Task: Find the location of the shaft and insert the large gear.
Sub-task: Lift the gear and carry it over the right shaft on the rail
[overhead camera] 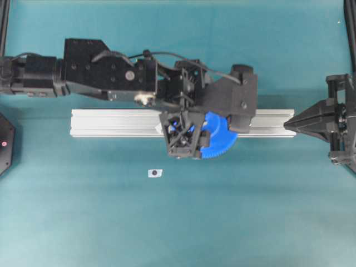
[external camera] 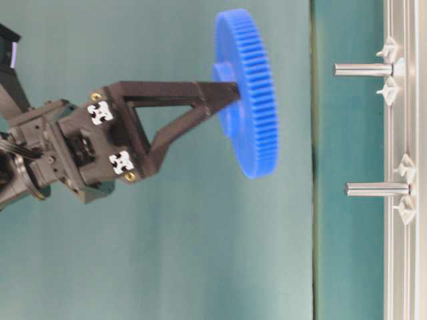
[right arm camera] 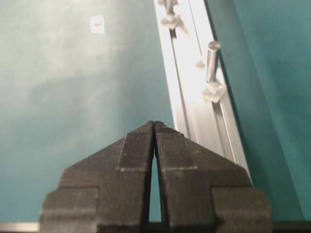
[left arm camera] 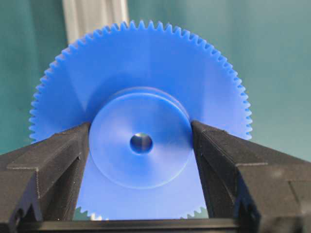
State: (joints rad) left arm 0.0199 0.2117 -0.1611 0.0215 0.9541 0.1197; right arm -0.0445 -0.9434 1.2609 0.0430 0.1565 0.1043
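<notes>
Left wrist view: we see the left gripper (left arm camera: 141, 145) pinching the gear (left arm camera: 141, 131) by its raised hub, one finger (left arm camera: 53, 160) on each side, centre hole facing the camera with something metallic showing through it. In the table-level view we note the gear (external camera: 250, 93) held clear of the rail (external camera: 403, 160), apart from both pegs standing on it. The upper peg (external camera: 363, 69) lies roughly level with the hub; the lower peg (external camera: 377, 189) sits below the gear's rim. We cannot tell from these frames which peg is the shaft. Overhead, the gear (overhead camera: 217, 139) hangs over the rail (overhead camera: 111, 122) right of its middle. The right gripper (overhead camera: 295, 123) has its fingers pressed together, empty, tip at the rail's right end. A small white tag (overhead camera: 155, 173) lies on the mat (overhead camera: 83, 222) near the rail.
</notes>
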